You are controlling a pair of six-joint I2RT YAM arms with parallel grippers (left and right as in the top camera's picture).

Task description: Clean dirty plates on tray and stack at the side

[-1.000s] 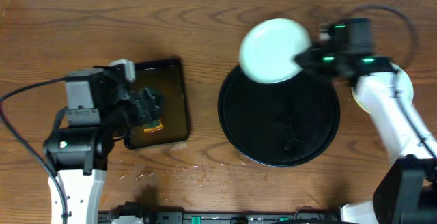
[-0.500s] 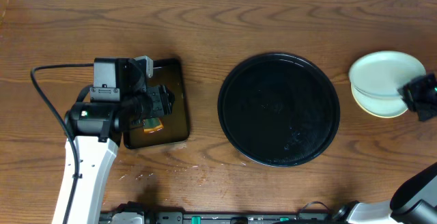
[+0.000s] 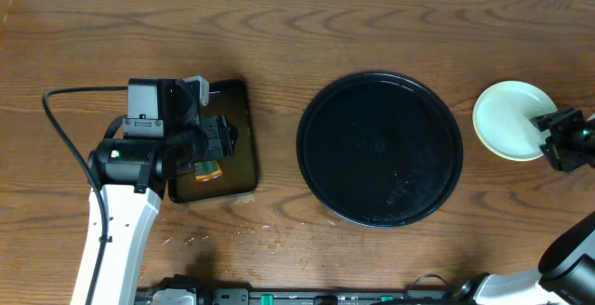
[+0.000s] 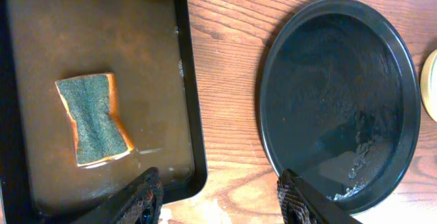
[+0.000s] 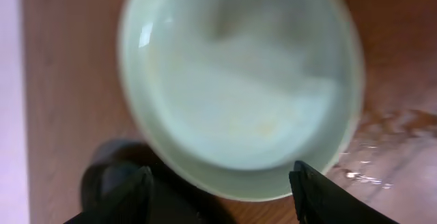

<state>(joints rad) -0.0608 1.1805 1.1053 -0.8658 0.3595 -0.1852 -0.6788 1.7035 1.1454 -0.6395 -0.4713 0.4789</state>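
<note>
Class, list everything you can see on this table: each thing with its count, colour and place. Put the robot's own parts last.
round tray: one, glossy black, middle of the table, nothing on it
stack of plates: count unclear from above, top one pale mint-white, on the tabletop right of the round tray
rectangular tray: one, dark, wet brown inside, left of the round tray
sponge: one, green top with orange edge, lying in the rectangular tray
tabletop: one, brown wood grain, under everything
left gripper: one, black, open, above the rectangular tray's right edge
right gripper: one, black, open, at the right edge of the stack of plates
</note>
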